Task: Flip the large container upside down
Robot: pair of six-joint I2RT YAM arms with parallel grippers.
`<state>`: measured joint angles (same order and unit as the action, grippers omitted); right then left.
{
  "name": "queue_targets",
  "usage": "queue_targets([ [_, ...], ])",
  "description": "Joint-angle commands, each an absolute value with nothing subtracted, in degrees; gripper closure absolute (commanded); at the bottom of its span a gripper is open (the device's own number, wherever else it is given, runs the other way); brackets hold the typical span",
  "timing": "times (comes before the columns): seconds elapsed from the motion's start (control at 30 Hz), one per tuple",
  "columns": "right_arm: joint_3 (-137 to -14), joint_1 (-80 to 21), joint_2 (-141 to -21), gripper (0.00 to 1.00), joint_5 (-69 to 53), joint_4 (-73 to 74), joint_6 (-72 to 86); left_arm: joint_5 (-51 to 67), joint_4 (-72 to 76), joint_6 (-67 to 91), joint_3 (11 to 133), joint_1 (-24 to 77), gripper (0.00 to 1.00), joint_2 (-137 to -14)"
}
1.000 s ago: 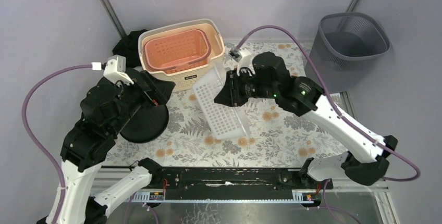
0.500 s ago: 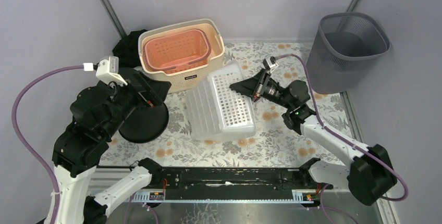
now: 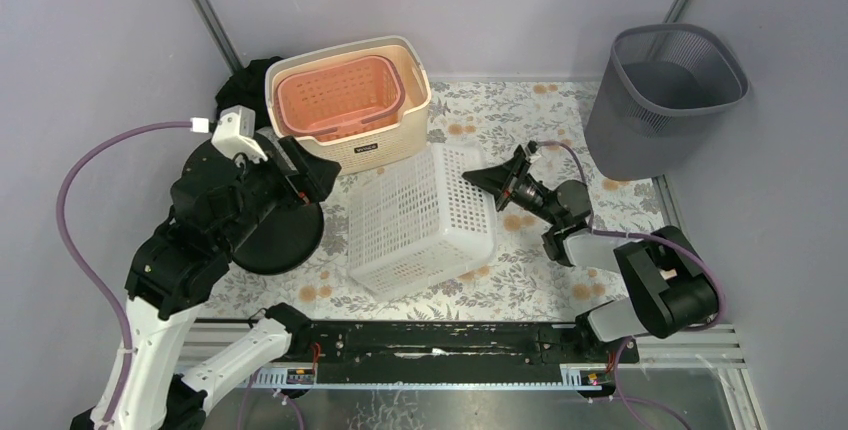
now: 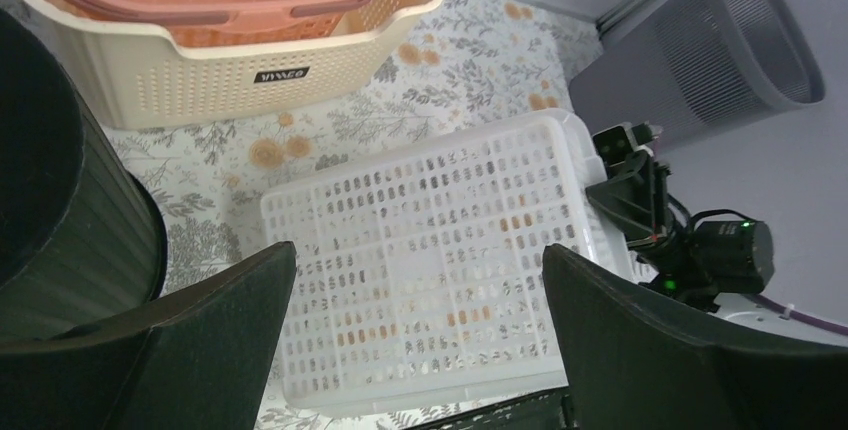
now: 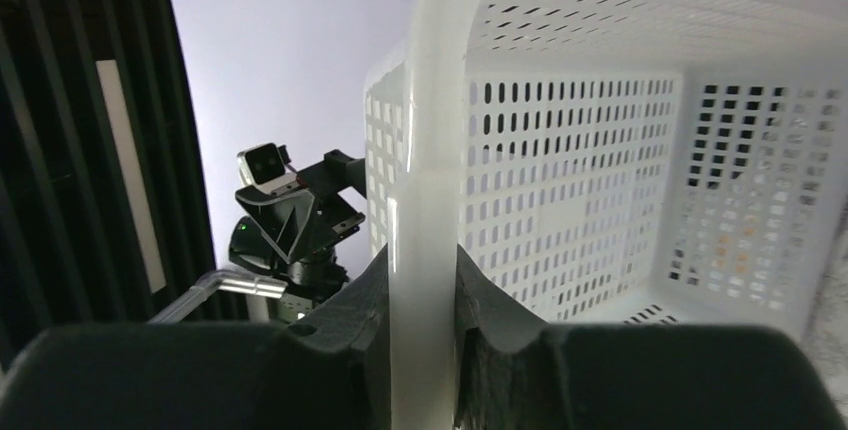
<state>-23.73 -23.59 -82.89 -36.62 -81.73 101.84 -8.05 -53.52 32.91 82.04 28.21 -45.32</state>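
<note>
**White container base-up at centre of table, right gripper on its rim**

The large white container (image 3: 420, 215) lies at the middle of the frame in the top view, with its perforated base facing the camera. From the right wrist, its interior (image 5: 600, 150) is visible past the rim. The rim does not rest flat on the floral cloth (image 3: 530, 280).

The right gripper (image 3: 478, 178) is at the container's right edge. In its own view the fingers are closed on the white rim (image 5: 425, 290), which runs straight up between them. The fingertips show on either side of that rim.

The left gripper (image 3: 300, 165) hangs at centre left, apart from the container. In the left wrist view its jaws stand wide apart (image 4: 418, 250), with nothing between them.

The cream basket (image 3: 350, 100), upper centre, holds an orange basket (image 3: 340, 95) nested inside. It carries a small dark label (image 4: 281, 75) whose lettering is too small to read with certainty.

The container's upper left corner sits near the cream basket. Its left side is near the black round bin (image 3: 275, 235), which the left arm partly covers. Floral cloth shows along the container's lower edge and to its right. The grey mesh bin (image 3: 670, 85) stands well apart at upper right, on the cloth's back right corner.
</note>
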Motion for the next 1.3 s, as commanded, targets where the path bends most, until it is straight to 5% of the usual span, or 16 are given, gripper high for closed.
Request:
queue_targets([
  [0.0,-21.8,-20.7,-79.3,0.75,-41.3,-76.1,90.9,-7.0,-49.1,32.2,79.2,28.5,0.00,-45.4],
  [0.33,-22.9,-14.5,-74.8,0.54,-42.6,-43.3,68.1,-5.4,-45.4,32.9,73.3,28.5,0.00,-45.8],
  [0.87,-32.0,-3.6,-71.5,0.42,-29.7,-2.1,34.6,-2.0,-39.4,34.8,59.8,28.5,0.00,-46.5],
  [1.07,-41.4,-6.6,-63.3,0.38,-26.8,14.3,26.3,-8.3,-41.4,36.2,55.9,28.5,0.00,-47.0],
  [1.27,-48.8,-22.1,-60.3,0.36,-19.9,24.8,24.7,-7.6,-38.4,37.3,51.3,28.6,0.00,-51.0],
])
